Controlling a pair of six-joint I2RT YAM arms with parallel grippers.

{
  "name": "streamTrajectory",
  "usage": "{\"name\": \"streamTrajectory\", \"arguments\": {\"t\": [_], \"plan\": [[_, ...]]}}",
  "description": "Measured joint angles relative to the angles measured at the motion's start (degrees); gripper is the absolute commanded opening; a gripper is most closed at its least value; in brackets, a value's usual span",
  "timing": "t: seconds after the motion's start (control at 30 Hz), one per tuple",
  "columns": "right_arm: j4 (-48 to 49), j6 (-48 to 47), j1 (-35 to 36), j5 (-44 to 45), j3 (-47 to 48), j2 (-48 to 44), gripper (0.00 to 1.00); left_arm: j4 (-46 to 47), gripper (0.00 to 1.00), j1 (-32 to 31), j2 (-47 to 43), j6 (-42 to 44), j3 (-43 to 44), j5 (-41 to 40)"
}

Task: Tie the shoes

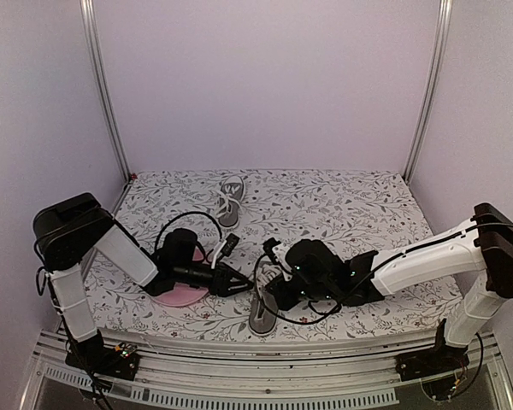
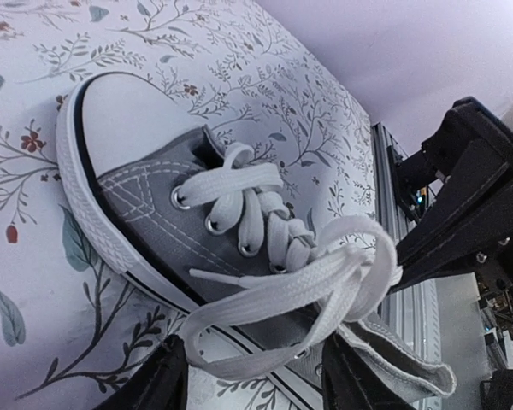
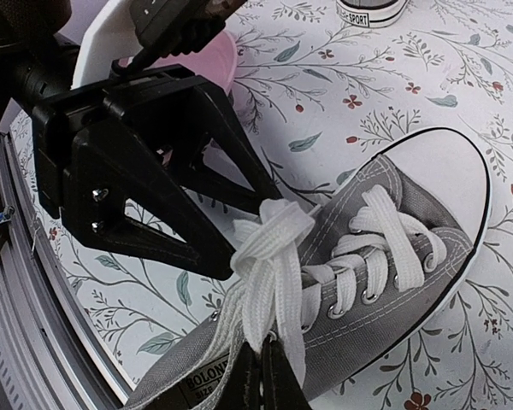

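**Lace handling at the near shoe: points of failure**

The near shoe [image 1: 262,313] lies on the table [image 1: 368,205] between the two grippers. The far shoe [image 1: 231,201] sits well behind it, and a plate [image 1: 179,296] lies near its left side. The right gripper [image 3: 262,352], at the near shoe's right side, is closed on the lace [image 3: 269,256] and holds a bunched strand up from the tongue. The left gripper [image 2: 256,376], at the shoe's left side, has its jaws apart around a loop of the same lace without pinching it. No knot is formed yet.

Likely faults:
- The left jaws close on one strand only, or on nothing, because the loop is slack and flat.
- The right grip slips as tension rises.
- A hard pull drags the light, unanchored shoe toward the plate.
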Motion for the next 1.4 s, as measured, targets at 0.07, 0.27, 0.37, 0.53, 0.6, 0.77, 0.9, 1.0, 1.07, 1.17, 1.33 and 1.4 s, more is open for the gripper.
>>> {"name": "streamTrajectory", "arguments": {"t": [0.07, 0.27, 0.37, 0.53, 0.6, 0.77, 0.9, 1.0, 1.07, 1.17, 1.33, 1.4], "plan": [[0.35, 0.04, -0.2, -0.35, -0.11, 0.0, 0.03, -0.31, 0.46, -0.11, 0.13, 0.33, 0.68, -0.44], [1.03, 0.28, -0.61, -1.09, -0.66, -0.07, 0.03, -1.73, 0.06, -0.7, 1.57, 1.18, 2.56, -2.78], [1.22, 0.68, -0.76, -1.44, -1.2, -0.35, 0.03, -1.84, 0.0, -0.96, 1.55, 1.07, 2.69, -4.15], [1.79, 1.62, -0.83, -2.23, -2.51, -1.64, 0.03, -1.42, 0.0, -1.07, 0.57, 0.02, 2.27, -6.75], [1.9, 1.95, -0.83, -2.32, -3.17, -2.21, 0.03, -1.33, 0.0, -1.07, -0.9, -0.76, 1.53, -8.09], [2.03, 2.89, -1.03, -2.47, -4.94, -3.67, 0.02, -1.49, 0.0, -1.07, -4.35, -2.73, -0.13, -10.88], [2.14, 3.32, -1.14, -2.49, -5.53, -4.13, 0.03, -2.12, 0.0, -1.07, -5.6, -3.37, -0.31, -12.44], [2.47, 3.63, -1.14, -2.49, -5.77, -4.13, 0.02, -2.73, 0.0, -1.07, -5.81, -3.34, -0.28, -12.66], [2.56, 3.78, -1.14, -2.49, -5.79, -4.13, 0.03, -3.13, 0.0, -1.07, -5.81, -2.99, -0.26, -12.63], [3.15, 3.91, -1.2, -2.49, -5.79, -4.13, 0.03, -5.4, 0.0, -1.07, -5.81, -1.64, 0.81, -12.48], [3.56, 4.07, -1.57, -2.49, -5.75, -4.13, 0.03, -9.57, 0.0, -1.09, -5.81, 2.12, 4.72, -11.87], [3.82, 4.07, -1.79, -2.49, -5.55, -4.09, 0.02, -10.97, 0.0, -1.09, -5.79, 3.56, 6.12, -11.19]]}}
